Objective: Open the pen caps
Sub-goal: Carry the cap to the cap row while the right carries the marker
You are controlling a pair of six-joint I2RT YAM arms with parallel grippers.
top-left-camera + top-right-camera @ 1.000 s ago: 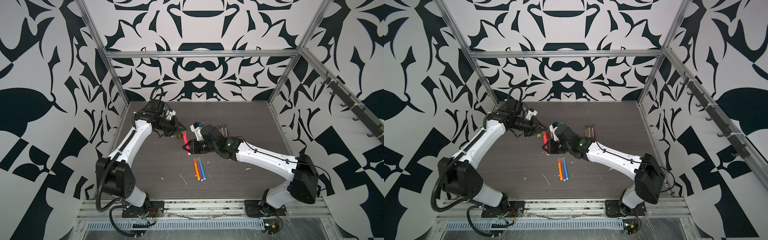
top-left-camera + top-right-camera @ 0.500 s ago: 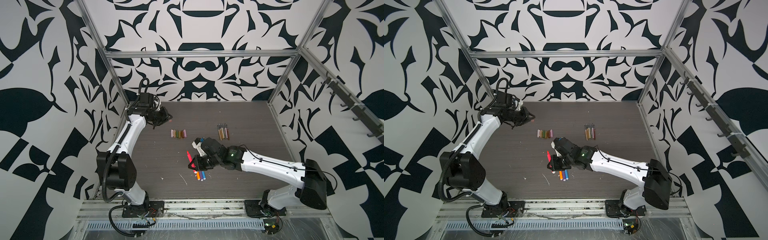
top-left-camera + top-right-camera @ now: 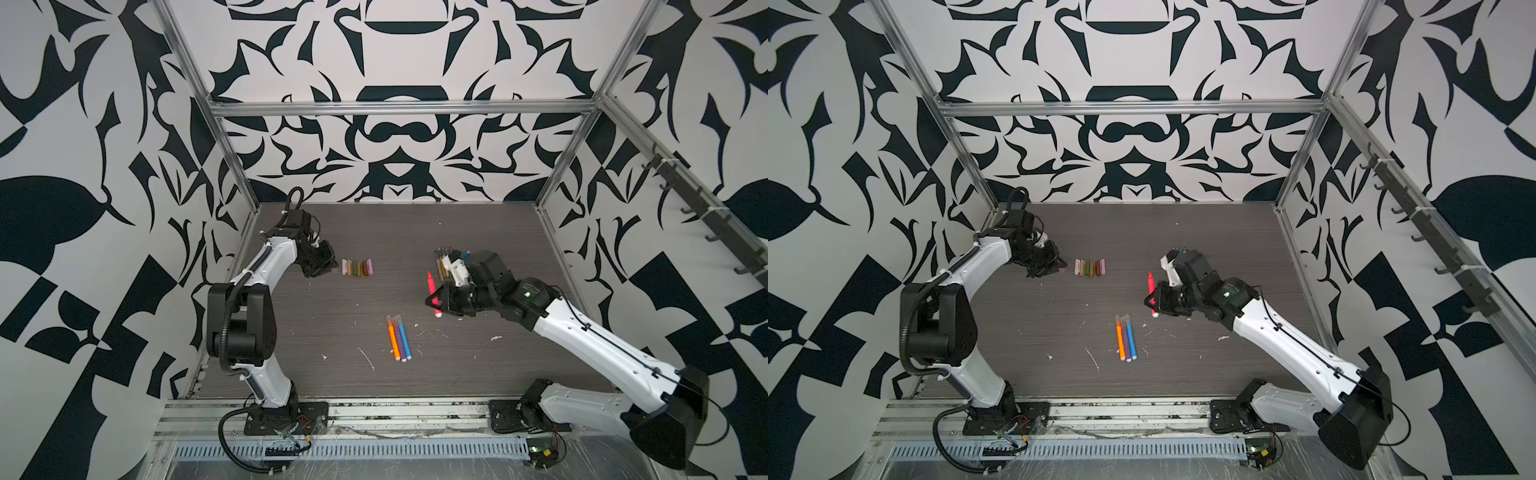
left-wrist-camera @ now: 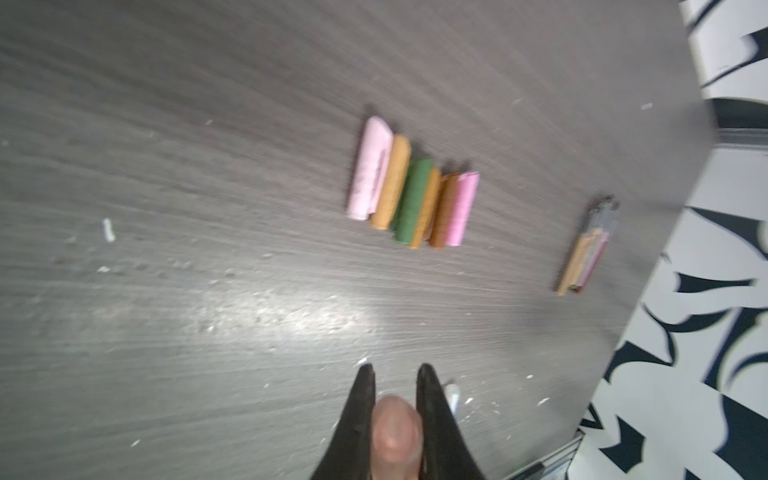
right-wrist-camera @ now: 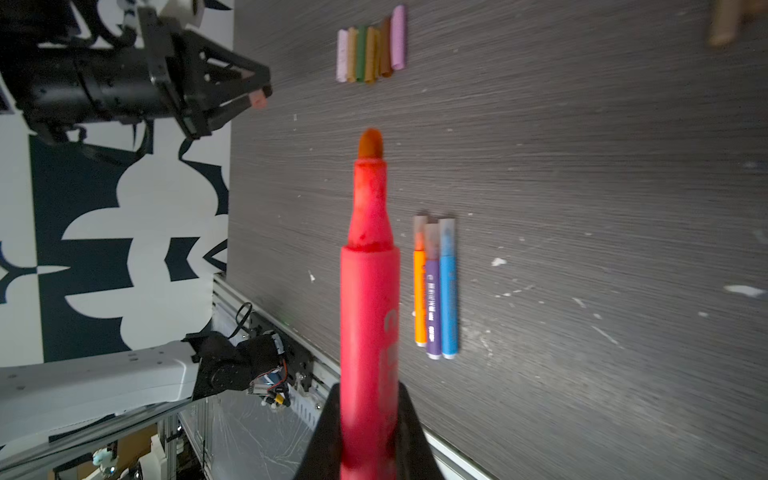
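Pulling apart, my arms have split the red pen (image 3: 430, 284) from its cap (image 4: 395, 428). My right jaws clamp the bare-tipped pen at three o'clock. My left jaws clamp the cap at ten o'clock, near the row of caps (image 3: 358, 267). The three pens (image 3: 398, 337) at six o'clock look capped.

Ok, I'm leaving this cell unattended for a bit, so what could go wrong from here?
1. The right gripper holds the red pen with its felt tip bare; setting it down tip-first could ink the table.
2. The left gripper holds the cap near the row of caps; releasing it there might knock them rolling.
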